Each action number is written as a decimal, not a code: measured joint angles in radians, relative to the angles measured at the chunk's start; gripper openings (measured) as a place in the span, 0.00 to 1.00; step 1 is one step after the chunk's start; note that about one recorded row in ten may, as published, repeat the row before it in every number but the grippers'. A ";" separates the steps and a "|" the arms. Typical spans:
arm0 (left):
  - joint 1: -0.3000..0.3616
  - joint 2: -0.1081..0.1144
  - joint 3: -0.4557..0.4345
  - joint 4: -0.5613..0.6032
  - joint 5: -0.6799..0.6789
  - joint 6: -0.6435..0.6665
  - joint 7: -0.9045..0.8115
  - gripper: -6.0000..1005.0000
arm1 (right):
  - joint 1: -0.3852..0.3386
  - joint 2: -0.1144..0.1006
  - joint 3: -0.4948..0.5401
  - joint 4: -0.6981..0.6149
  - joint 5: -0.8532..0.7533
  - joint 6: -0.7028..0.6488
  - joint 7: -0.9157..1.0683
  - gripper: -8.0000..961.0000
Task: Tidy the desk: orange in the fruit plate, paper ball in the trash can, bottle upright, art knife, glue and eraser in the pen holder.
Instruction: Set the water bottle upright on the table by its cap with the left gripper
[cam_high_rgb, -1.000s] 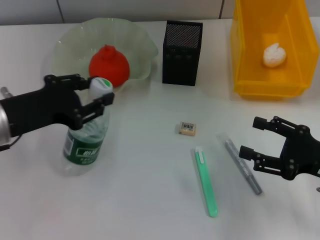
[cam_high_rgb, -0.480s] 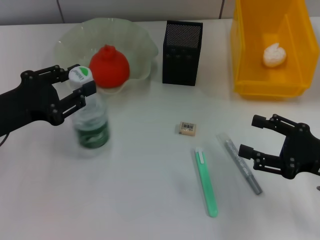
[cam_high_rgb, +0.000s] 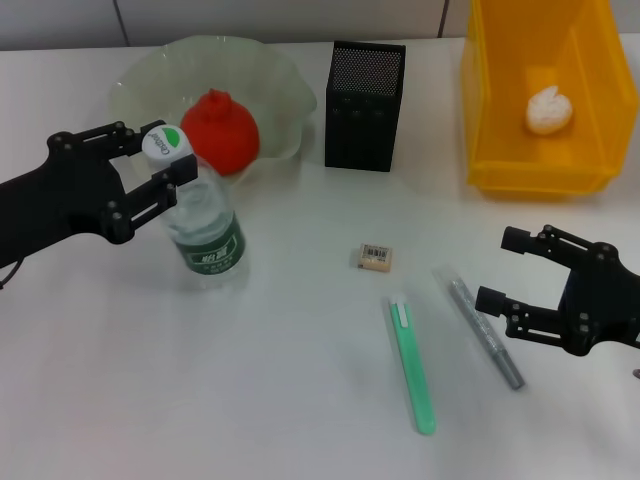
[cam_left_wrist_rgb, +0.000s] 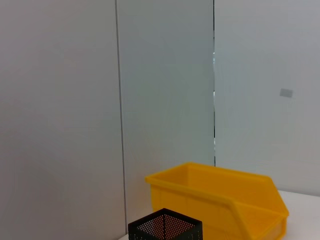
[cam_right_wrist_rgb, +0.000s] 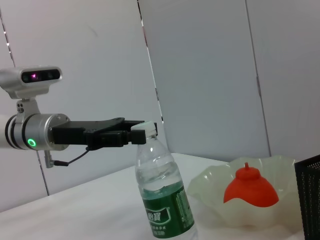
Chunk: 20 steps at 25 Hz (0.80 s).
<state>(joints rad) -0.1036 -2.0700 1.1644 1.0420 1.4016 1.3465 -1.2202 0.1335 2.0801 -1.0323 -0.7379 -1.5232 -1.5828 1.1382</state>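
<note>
Bottle (cam_high_rgb: 205, 235) stands tilted, cap gripped by left pincer (cam_high_rgb: 160, 165).

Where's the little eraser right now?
In the head view the eraser lies on the table near the middle, in front of the black pen holder and just beyond the top end of the green art knife.

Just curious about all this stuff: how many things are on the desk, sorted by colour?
Orange-red: 1, orange
Yellow: 1, bin
Black: 1, pen holder
Green: 1, art knife
Grey: 1, glue
Clear: 2, bottle, plate
White/beige: 2, paper ball, eraser
Total: 9
</note>
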 joint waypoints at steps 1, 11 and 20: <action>-0.005 0.000 -0.002 -0.008 -0.001 0.000 0.003 0.45 | 0.000 0.000 -0.001 0.000 0.000 0.000 0.000 0.87; -0.046 -0.002 -0.007 -0.076 -0.001 -0.004 0.034 0.45 | 0.012 0.000 -0.006 0.008 0.000 0.000 0.000 0.87; -0.045 -0.001 -0.014 -0.090 -0.042 -0.001 0.039 0.48 | 0.029 0.000 -0.006 0.009 -0.017 0.002 0.023 0.87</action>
<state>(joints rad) -0.1489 -2.0709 1.1500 0.9521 1.3596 1.3459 -1.1812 0.1628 2.0801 -1.0385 -0.7289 -1.5399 -1.5806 1.1616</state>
